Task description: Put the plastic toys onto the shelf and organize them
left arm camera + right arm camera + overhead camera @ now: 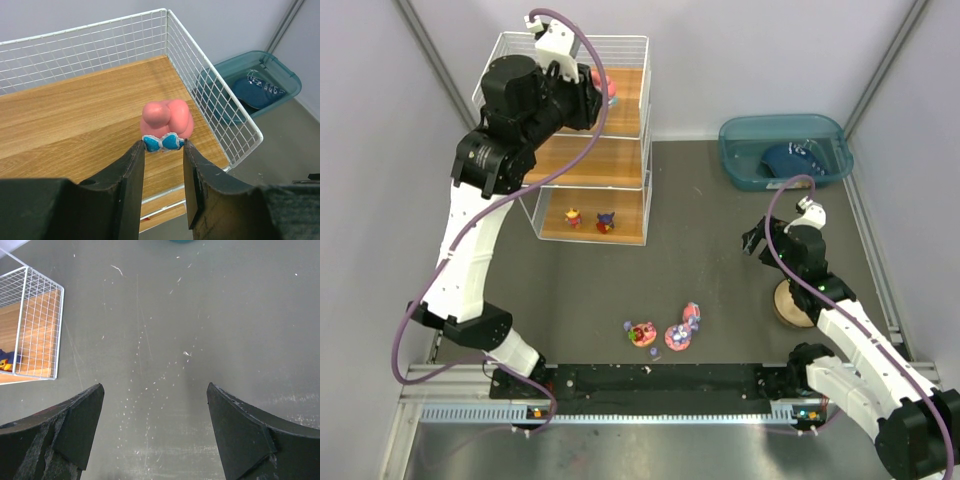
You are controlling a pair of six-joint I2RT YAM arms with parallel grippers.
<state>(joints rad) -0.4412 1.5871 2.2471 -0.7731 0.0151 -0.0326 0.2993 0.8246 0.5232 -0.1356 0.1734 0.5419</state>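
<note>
While the left gripper (163,148) pinches the pink figurine (166,116) by the blue bow at its foot, with a fingertip pressed in on each side, the toy hangs over the right end of the top board (75,115) of the shelf (592,165). The shelf stands at the far left of the table (720,260). Whether the toy already touches the wood I cannot tell. It looks like hard moulded plastic: light, stiff, not fragile, with a smooth bulbous upper half that would probably slip out of a squeeze. The low hold at the bow, where the sides are flatter, seems the sound one. Being top-heavy, it may topple when let go. Two small figurines (588,219) stand on the lowest board (630,232). Three more toys (665,330) lie near the middle of the table's front edge, some on round pink bases; those would likely be best taken across the body just above the base. The right gripper (155,390) is spread wide over bare table at the right and holds nothing.
</note>
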